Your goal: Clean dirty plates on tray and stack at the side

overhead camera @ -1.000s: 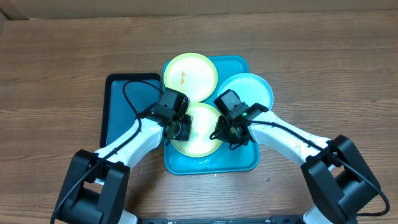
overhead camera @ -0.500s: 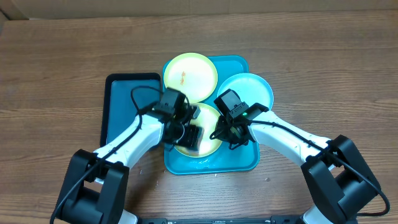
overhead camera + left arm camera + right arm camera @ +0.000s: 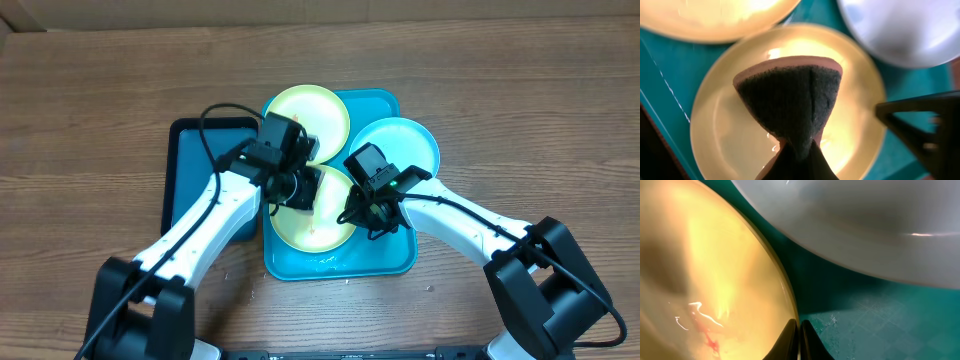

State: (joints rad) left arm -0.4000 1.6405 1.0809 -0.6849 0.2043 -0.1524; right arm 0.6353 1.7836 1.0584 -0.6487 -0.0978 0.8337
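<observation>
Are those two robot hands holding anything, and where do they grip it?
The left hand pinches a dark sponge by its lower end. The right hand is shut at the edge of the near yellow plate; a grip cannot be told.

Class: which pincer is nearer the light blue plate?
Right. The right pincer is shut at the edge of the near yellow plate beside the light blue plate; the left pincer holds a sponge farther off.

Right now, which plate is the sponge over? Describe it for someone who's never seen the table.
Find the teal tray mid-table. It's the near yellow plate, closest to the robot's bases, under the sponge in the left gripper. The other yellow plate lies farther back, beside the blue plate.
</observation>
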